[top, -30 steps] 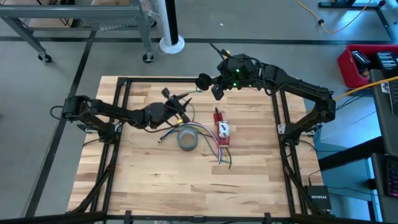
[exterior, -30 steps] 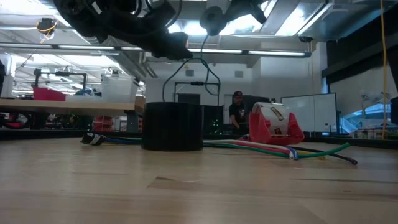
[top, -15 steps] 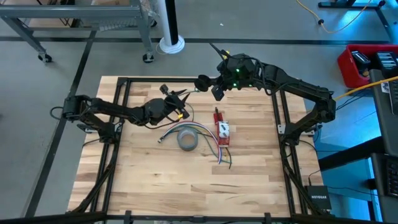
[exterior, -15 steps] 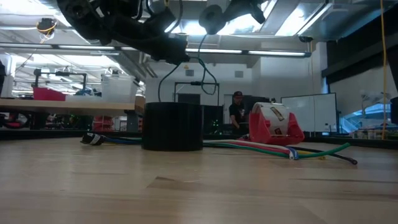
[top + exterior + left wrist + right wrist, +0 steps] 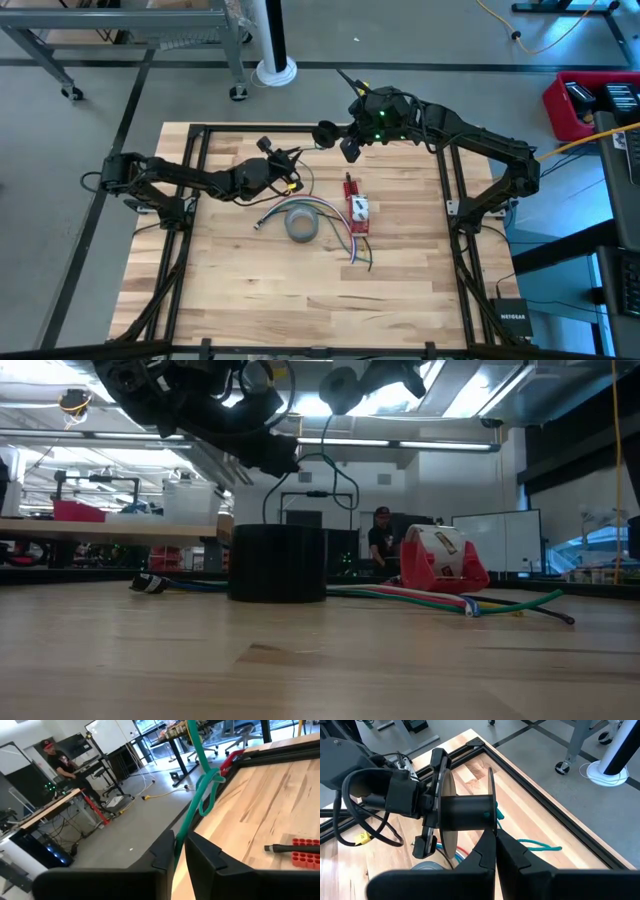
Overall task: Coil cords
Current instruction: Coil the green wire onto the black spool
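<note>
Now the spool is still bare: your left gripper (image 5: 179, 851) is pinched on the green cord (image 5: 197, 795), held in the air beside the black spool (image 5: 465, 812) that your clenched right gripper (image 5: 493, 851) carries. Next, lay the first turn around the spool.
</note>
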